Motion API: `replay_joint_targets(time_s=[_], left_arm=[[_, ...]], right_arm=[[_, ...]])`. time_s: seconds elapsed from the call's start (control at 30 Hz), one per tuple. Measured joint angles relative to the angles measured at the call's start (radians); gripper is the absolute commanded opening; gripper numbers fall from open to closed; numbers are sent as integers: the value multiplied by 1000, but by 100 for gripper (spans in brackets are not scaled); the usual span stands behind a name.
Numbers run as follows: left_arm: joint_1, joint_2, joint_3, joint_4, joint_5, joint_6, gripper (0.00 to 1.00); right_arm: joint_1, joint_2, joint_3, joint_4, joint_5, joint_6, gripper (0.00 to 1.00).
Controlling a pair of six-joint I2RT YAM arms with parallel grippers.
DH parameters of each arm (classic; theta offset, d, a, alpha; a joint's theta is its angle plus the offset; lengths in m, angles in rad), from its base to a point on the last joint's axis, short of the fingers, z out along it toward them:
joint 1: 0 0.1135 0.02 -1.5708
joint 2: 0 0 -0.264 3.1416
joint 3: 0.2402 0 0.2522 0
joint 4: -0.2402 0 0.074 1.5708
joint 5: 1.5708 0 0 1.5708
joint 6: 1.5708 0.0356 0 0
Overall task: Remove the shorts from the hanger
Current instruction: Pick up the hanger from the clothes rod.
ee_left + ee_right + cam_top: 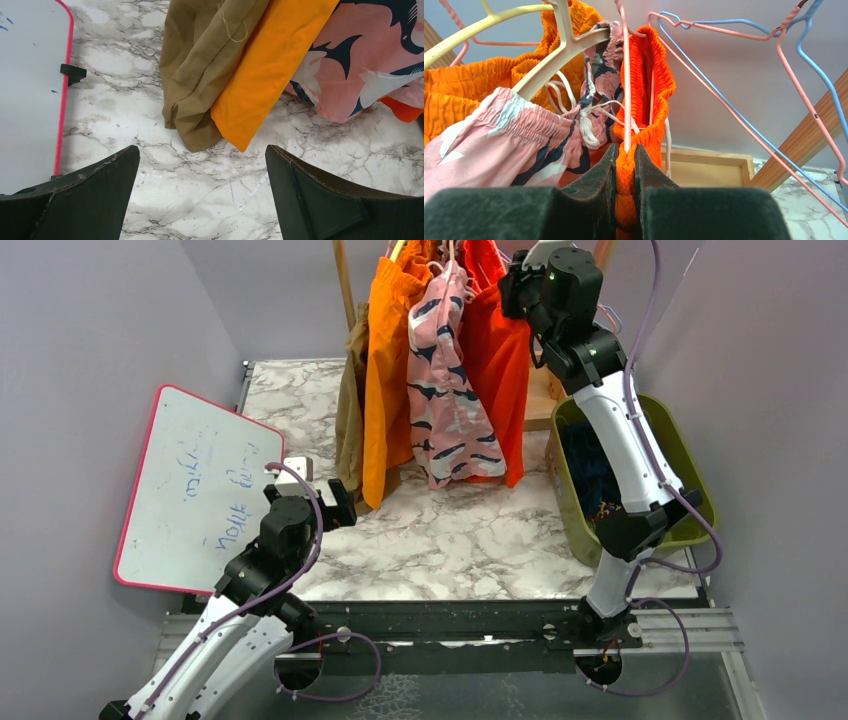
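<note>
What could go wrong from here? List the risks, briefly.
1. The right gripper is shut on the red shorts right where the pink hanger wire descends; pulling may drag the hanger along.
2. The pink shorts hang close beside; their drawstring could snag.

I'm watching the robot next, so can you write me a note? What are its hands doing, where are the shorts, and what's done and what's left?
Right gripper: shut on the red shorts at the waistband, up by their hanger.
Left gripper: open and holding nothing, low over the table near the hanging hems.
Shorts: the tan shorts, orange shorts, pink shorts and the red shorts all hang on hangers. Dark blue fabric lies in the bin.
Done: the red shorts are gripped.
Left: pull them off the hanger, then do the other three.
</note>
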Motion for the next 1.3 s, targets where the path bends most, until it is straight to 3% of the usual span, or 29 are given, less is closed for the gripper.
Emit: replay_joint_targets(time_s=[0.73, 1.03, 1.3], left_arm=[[1, 0, 0, 0, 0, 0, 99], [1, 0, 0, 0, 0, 0, 99], [1, 0, 0, 0, 0, 0, 99]], right_arm=[[0, 6, -35, 101, -2, 103, 1], [0, -60, -115, 134, -11, 130, 1], [0, -68, -58, 133, -25, 138, 1]])
